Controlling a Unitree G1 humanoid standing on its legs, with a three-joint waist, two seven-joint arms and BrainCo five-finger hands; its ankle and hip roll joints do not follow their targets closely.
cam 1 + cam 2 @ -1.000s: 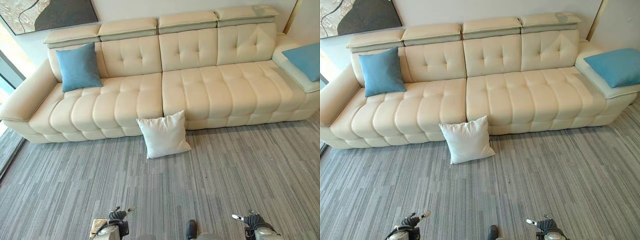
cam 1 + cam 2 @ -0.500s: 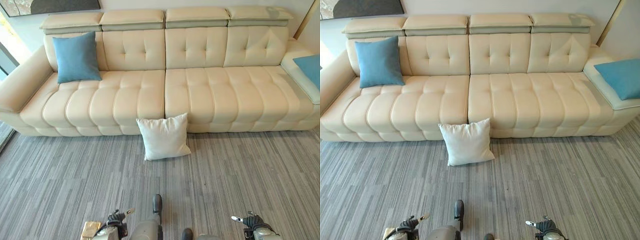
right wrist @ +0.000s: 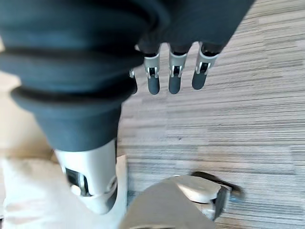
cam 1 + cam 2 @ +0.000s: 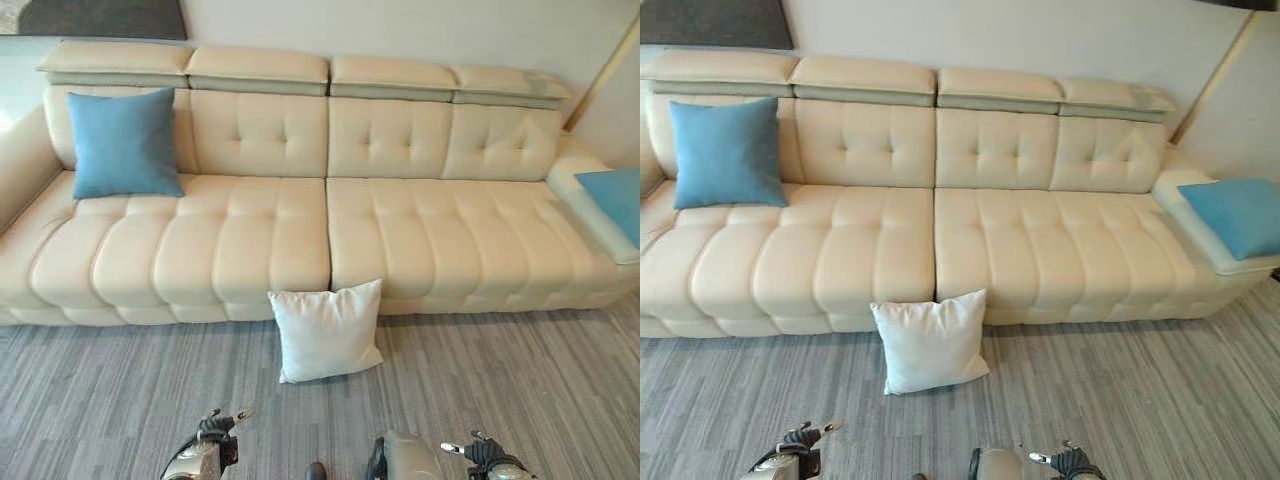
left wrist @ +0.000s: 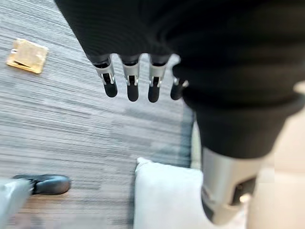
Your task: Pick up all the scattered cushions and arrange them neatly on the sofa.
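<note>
A blue cushion (image 4: 124, 142) leans at the sofa's (image 4: 300, 230) nine o'clock end; the white cushion (image 4: 325, 332) stands on the carpet (image 4: 120, 390) against its front, another blue cushion (image 4: 1238, 215) at three o'clock. The left hand (image 5: 133, 81) and right hand (image 3: 174, 76) hang with fingers released, empty. The left wrist view shows a small tan tile (image 5: 27, 55) on the carpet.

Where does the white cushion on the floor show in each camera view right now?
Left eye view: white cushion on the carpet, leaning on the sofa front, below the seam between the seats.
Right eye view: same spot, left of centre.
Left wrist view: pale corner beyond the left hand, at.
Right wrist view: pale patch beyond the right hand.
Shared landmark: grey striped carpet.
</note>
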